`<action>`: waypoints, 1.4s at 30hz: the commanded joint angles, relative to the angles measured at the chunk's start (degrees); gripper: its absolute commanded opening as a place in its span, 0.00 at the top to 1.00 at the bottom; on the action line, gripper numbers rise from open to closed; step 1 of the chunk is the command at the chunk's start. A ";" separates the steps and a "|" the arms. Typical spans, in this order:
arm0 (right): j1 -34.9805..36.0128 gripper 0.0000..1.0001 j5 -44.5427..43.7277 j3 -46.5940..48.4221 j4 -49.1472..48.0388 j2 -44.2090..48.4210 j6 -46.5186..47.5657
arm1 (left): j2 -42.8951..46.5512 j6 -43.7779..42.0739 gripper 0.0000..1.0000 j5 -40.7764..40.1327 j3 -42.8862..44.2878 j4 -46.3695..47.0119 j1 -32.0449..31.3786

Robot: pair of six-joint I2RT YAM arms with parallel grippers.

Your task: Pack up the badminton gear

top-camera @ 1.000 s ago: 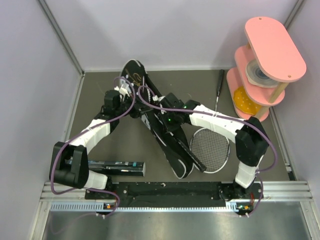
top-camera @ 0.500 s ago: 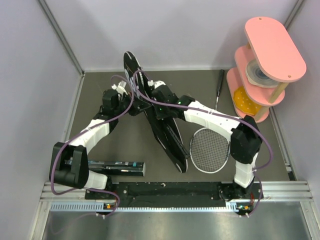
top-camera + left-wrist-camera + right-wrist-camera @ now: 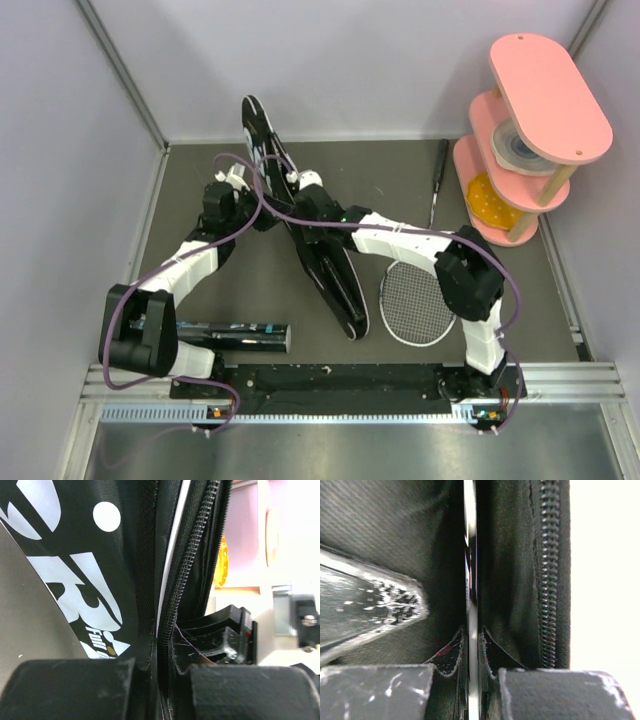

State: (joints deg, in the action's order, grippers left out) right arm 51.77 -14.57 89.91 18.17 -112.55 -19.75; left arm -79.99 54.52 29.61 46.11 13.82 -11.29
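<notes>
The left pincer (image 3: 258, 203) is clamping tight on the edge of the black racket-shaped bag (image 3: 335, 280), its two pads squeezing the fabric right beside the zipper (image 3: 192, 585), with white lettering showing on the bag's side to the left of the pads. The right pincer (image 3: 298, 210) is likewise pinching closed on the shaft of a racket inside the bag, just across the fabric from the left pincer, the thin, shiny shaft running up between its pads in the right wrist view. The bag is standing up on its edge between the two pincers, its rounded end rising beyond them toward the far wall and its other end reaching back toward the arm bases, resting on the counter (image 3: 250, 280). A silver-framed racket (image 3: 420, 300) is lying flat on the counter to the right of the right pincer and nearer the bases, partly under the right arm. The long black shuttle tube (image 3: 235, 333) is lying well behind the left pincer, close to the left arm's base. The pink stand (image 3: 540, 100) is standing far off to the right of both pincers.
</notes>
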 commanded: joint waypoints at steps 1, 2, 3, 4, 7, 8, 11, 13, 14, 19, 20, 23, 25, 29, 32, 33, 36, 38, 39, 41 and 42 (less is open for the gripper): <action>-0.18 1.00 -8.98 -4.46 -22.38 0.76 0.41 | 2.64 2.43 1.00 10.47 -1.11 3.40 -2.07; 0.00 1.00 -9.94 -5.35 -23.70 0.67 -0.02 | 2.64 2.43 1.00 10.39 -1.19 3.40 -2.07; 0.09 1.00 -11.69 -6.23 -26.06 0.67 -0.46 | 2.64 2.43 1.00 10.21 -1.37 3.40 -2.07; 0.09 1.00 -12.58 -7.72 -27.04 0.58 -0.82 | 2.64 2.43 1.00 9.95 -1.37 3.49 -2.07; 0.70 1.00 -14.09 -9.32 -29.96 -0.56 -0.56 | 2.20 2.61 1.00 10.38 -1.46 3.49 -1.98; 0.70 1.00 -14.00 -8.70 -28.73 -0.82 -0.90 | 2.12 2.43 1.00 10.56 -1.46 3.32 -1.98; 0.70 0.87 -12.42 -4.58 -19.78 -0.92 -1.17 | 2.64 1.38 1.00 9.34 -1.46 1.83 -1.89; 0.70 0.71 -9.96 -2.38 -12.51 1.01 -0.56 | 2.90 1.11 1.00 8.81 -1.20 0.86 -1.63; 0.62 0.64 -8.30 -1.76 -9.42 1.80 0.66 | 3.17 0.85 1.00 8.11 -0.93 0.16 -1.46; 0.53 0.28 1.29 -4.29 1.06 11.62 4.28 | 3.96 0.58 1.00 3.97 -0.32 -3.54 -0.49; 0.44 0.27 2.86 -5.09 3.08 13.65 5.85 | 4.05 0.85 1.00 3.79 -0.14 -3.54 -0.40; 0.35 0.25 7.17 -8.86 5.98 21.91 8.92 | 4.13 0.94 1.00 3.53 0.47 -4.07 -0.31; 0.35 0.25 7.71 -13.25 6.08 29.18 11.04 | 4.57 0.50 1.00 3.18 0.82 -5.21 -0.23; -3.15 0.21 2.22 -20.99 5.73 36.51 19.48 | 6.24 -0.56 1.00 1.95 1.35 -7.23 -0.14; -14.88 0.21 5.39 -20.30 11.78 36.79 14.49 | 7.12 -1.61 1.00 2.03 1.53 -8.02 -0.14; -17.46 0.21 6.82 -20.04 13.54 36.53 13.17 | 7.39 -2.05 1.00 1.95 1.62 -8.46 -0.14; -24.42 0.21 7.10 -17.76 16.27 32.25 7.81 | 8.62 -3.54 1.00 1.60 1.44 -9.17 -0.14; -26.27 0.23 5.09 -16.18 18.82 29.07 2.21 | 9.49 -3.98 1.00 2.03 1.18 -9.17 -0.22; -27.41 0.24 3.60 -14.52 20.05 25.58 -0.01 | 9.76 -4.07 1.00 2.21 1.09 -9.08 -0.14; -28.38 0.25 2.00 -13.19 22.34 21.96 -6.51 | 10.46 -4.25 1.00 2.47 0.74 -8.99 -0.14; -29.61 0.25 2.43 -12.22 22.60 20.37 -8.10 | 10.73 -4.25 1.00 2.82 0.65 -8.99 -0.14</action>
State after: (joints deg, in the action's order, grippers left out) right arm 24.18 -10.41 72.90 35.24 -86.52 -16.16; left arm -72.62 51.37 30.61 44.97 1.43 -11.51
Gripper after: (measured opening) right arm 0.754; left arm 0.070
